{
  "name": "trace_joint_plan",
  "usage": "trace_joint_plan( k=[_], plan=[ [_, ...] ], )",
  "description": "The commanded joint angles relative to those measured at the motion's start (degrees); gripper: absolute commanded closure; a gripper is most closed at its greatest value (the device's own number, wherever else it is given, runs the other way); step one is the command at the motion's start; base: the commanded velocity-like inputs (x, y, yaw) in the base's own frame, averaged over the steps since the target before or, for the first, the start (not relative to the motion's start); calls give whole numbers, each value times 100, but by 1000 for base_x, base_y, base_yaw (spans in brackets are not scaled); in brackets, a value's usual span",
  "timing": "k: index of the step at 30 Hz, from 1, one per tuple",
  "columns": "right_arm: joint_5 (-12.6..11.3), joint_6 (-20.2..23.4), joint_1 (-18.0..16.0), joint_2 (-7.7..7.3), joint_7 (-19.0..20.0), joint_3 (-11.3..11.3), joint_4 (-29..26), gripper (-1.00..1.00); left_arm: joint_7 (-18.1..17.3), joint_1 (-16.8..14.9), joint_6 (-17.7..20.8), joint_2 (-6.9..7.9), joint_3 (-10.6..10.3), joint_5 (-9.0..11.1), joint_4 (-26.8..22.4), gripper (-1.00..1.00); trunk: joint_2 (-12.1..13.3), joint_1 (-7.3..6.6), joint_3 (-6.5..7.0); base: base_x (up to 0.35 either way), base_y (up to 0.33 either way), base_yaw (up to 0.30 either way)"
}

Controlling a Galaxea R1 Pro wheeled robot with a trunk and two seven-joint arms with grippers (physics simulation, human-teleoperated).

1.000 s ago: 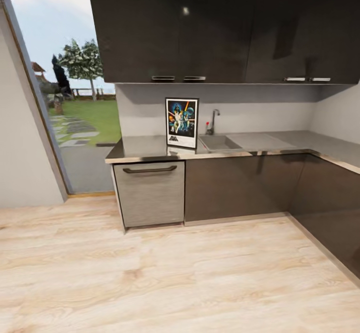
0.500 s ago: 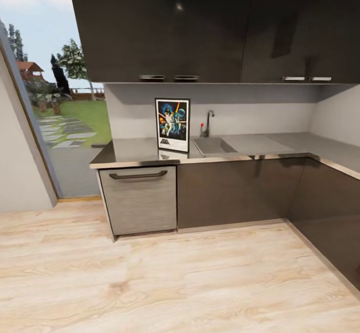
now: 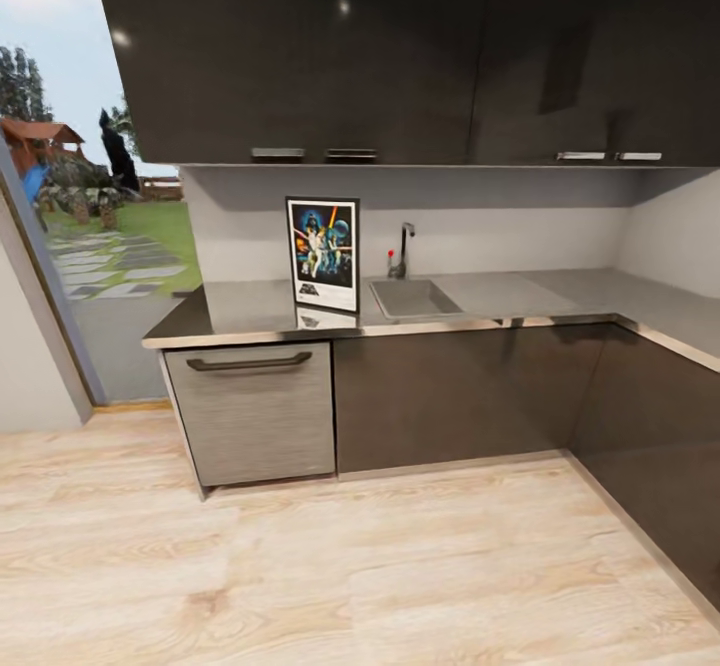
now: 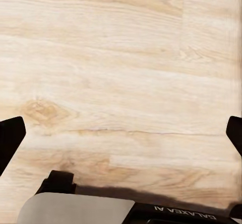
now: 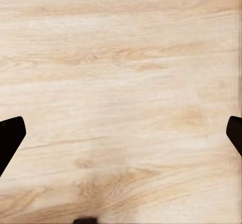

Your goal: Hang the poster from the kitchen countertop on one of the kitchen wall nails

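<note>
The poster (image 3: pixel 323 254) stands upright on the pale grey kitchen countertop (image 3: pixel 250 304), near the front edge, just left of the inset sink (image 3: pixel 412 298) and chrome tap (image 3: pixel 402 249). It has a black frame, a white border and dark blue artwork. My left gripper (image 4: pixel 121 133) hangs open over the light wood floor, its dark fingertips (image 4: pixel 10 135) at the picture's edges, nothing between them. My right gripper (image 5: pixel 121 138) is open too, above bare floor planks. The wall nails are out of view.
Dark glossy upper cabinets (image 3: pixel 400 46) hang over the counter. A grey brushed appliance front with a dark handle (image 3: pixel 250 411) sits below the poster. The worktop turns a corner at the right (image 3: pixel 670 316). A glass wall (image 3: pixel 90 246) is at the left. Wood floor (image 3: pixel 350 566) lies between me and the cabinets.
The whole head view has shifted: the counter, poster and sink now sit further left and slightly larger in the picture, so the camera moved. Nothing on the counter has moved.
</note>
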Motion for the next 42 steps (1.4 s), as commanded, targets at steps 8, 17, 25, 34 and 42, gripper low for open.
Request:
trace_joint_plan(
  k=[8, 17, 25, 34, 42],
  plan=[
    [10, -20, -3, -6, -2, 0, 5, -100, -4, 3, 10, -4, 14, 40, -12, -100, -3, 2, -5, 212, -238, 0],
    [11, -25, -3, -17, -2, 0, 41, -100, -3, 3, 10, -4, 14, 40, -12, -100, -3, 2, -5, 208, -242, 0],
    [18, -26, -3, -18, -2, 0, 48, -100, -6, 3, 10, -4, 15, 40, -12, -100, -3, 2, -5, 208, -243, 0],
    [20, -26, -3, -3, -2, 7, 49, -100, -3, 3, 10, -4, 17, 40, -12, -100, -3, 2, -5, 208, -242, 0],
    [20, -26, -3, 1, -2, 9, 49, -100, -6, 3, 10, -4, 20, 40, -12, -100, -3, 2, -5, 210, -236, 0]
  ],
)
